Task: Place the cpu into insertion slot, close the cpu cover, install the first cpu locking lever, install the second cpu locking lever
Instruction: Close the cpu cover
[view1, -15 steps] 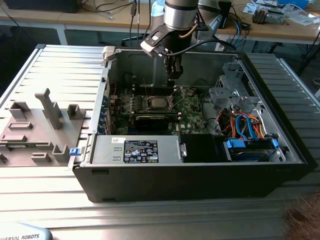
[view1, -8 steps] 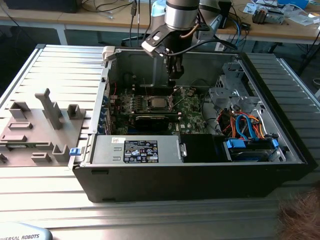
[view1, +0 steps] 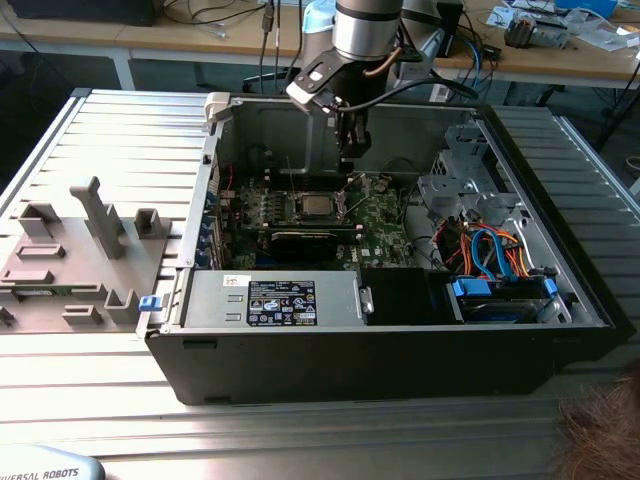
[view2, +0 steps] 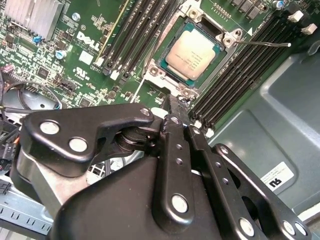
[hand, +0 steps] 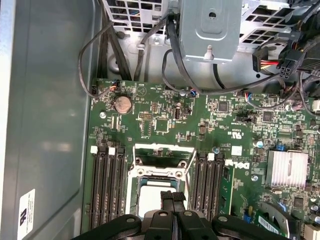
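Silvery-grey on top, the one cpu (view2: 194, 54) lies seated in the one insertion slot (view2: 152, 75), just ahead of the fingertips (view2: 173, 109) in the second wrist view and not gripped by them. The gripper (hand: 173, 196) has its two fingers drawn narrow, nearly together, with nothing between. One cpu cover (hand: 162, 149) stands open beyond the chip. One thin locking lever (view2: 262, 44) juts free. Two banks of memory slots (hand: 110, 185) flank the fingers.

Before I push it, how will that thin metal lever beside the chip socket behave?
The lever is a thin rod, so probably springy and slippery against the jaws. Its free end sticks out over the memory slots, so it likely pivots at the socket rather than bending.
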